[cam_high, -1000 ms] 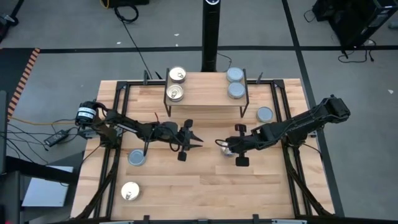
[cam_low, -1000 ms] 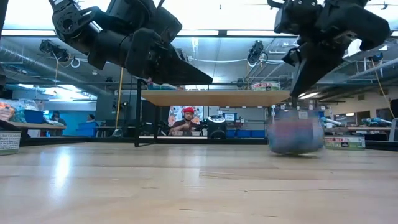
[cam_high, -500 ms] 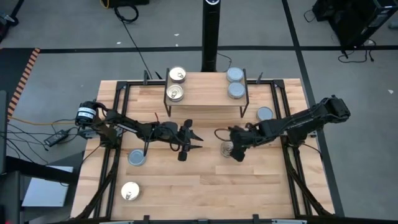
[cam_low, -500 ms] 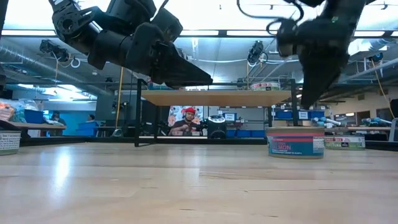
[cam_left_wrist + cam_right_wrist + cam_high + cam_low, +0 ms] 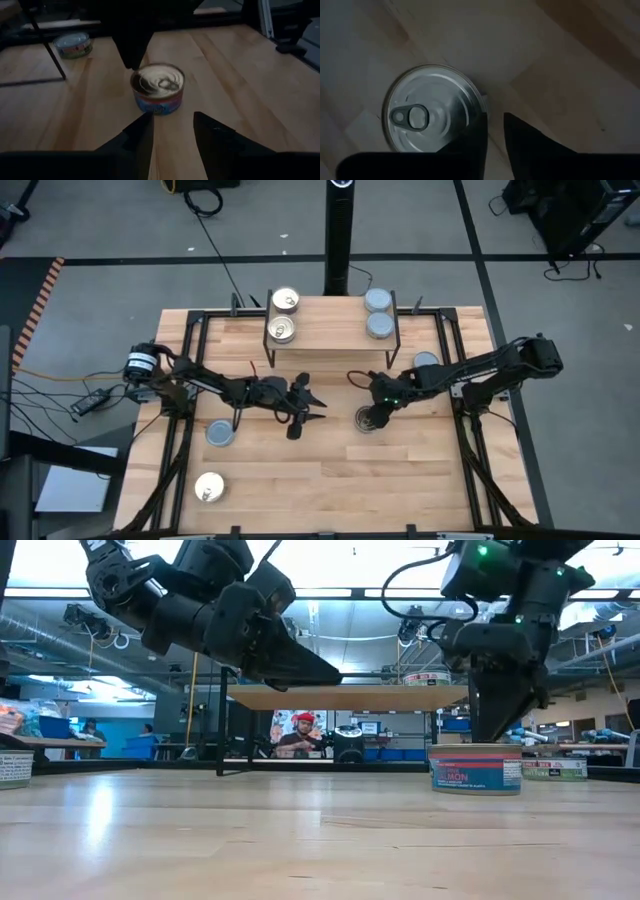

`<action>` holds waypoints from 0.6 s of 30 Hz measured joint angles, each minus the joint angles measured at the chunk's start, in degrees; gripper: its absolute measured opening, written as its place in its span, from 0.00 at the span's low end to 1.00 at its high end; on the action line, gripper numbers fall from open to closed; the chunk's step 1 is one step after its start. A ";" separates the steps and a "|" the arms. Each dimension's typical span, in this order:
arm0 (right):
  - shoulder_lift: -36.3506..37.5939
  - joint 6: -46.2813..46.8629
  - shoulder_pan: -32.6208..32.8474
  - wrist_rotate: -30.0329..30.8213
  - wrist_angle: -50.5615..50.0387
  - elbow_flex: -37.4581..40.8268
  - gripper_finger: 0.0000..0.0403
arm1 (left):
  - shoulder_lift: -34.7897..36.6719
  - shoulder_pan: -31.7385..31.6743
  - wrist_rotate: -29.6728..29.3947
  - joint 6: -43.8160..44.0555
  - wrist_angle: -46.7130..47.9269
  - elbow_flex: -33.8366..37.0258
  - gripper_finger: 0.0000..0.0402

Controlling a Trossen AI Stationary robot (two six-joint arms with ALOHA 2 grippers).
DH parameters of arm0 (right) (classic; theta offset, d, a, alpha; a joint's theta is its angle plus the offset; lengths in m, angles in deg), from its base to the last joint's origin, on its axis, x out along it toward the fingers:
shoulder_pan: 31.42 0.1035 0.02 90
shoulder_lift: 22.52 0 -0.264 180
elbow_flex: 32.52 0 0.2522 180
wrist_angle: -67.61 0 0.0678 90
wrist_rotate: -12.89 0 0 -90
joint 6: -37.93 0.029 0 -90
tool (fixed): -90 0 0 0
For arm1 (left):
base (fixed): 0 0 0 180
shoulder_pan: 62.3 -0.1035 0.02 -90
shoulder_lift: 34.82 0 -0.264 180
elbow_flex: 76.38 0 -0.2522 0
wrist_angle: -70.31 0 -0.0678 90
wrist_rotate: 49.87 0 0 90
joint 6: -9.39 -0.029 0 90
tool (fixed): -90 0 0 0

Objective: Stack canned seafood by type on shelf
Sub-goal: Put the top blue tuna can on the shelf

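On the table (image 5: 330,480) we see the shelf (image 5: 330,332) at the far edge carrying two gold pull-tab tins (image 5: 285,301) on its left end and two blue-grey tins (image 5: 378,300) on its right end, with more tins standing loose on the tabletop around it. Our left gripper (image 5: 308,406) hangs above the table's middle with its fingers slightly spread and nothing between them. Our right gripper (image 5: 374,412) points down over a pull-tab tin (image 5: 368,420) in front of the shelf, jaws nearly together at its rim and not gripping it.
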 joint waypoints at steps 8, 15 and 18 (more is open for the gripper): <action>0.11 -0.38 -0.27 -0.59 0.92 0.55 0.20 | -2.16 0.00 0.00 0.02 -1.64 -0.39 0.37; 0.02 -1.60 -0.25 -0.97 1.37 0.62 0.29 | -2.15 0.00 0.94 -0.04 -1.80 -1.06 0.37; 0.00 -1.64 -0.25 -2.12 1.95 0.64 0.31 | -2.15 0.00 1.40 0.00 -1.76 -1.11 0.37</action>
